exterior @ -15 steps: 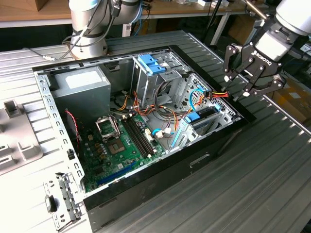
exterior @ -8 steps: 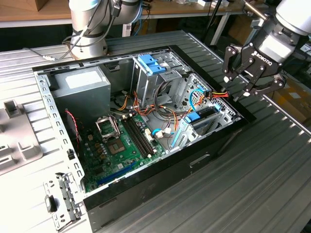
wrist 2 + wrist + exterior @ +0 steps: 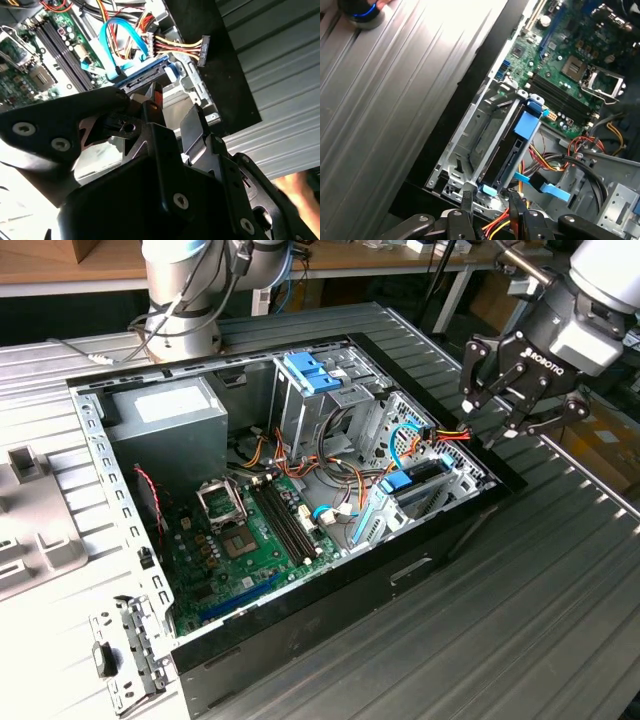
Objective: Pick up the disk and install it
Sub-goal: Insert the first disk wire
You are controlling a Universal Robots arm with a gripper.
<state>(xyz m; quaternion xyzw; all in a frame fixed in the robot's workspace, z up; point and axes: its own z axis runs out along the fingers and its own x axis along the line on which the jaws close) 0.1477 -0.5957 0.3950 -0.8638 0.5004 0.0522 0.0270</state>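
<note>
An open computer case (image 3: pixel 300 500) lies on the ribbed metal worktop (image 3: pixel 560 620), motherboard (image 3: pixel 250 540) exposed. The disk (image 3: pixel 412 480) sits seated in the drive bay at the case's corner toward the exterior view's right. Just above it hovers the hand (image 3: pixel 510 405), fingers partly open and empty.
</note>
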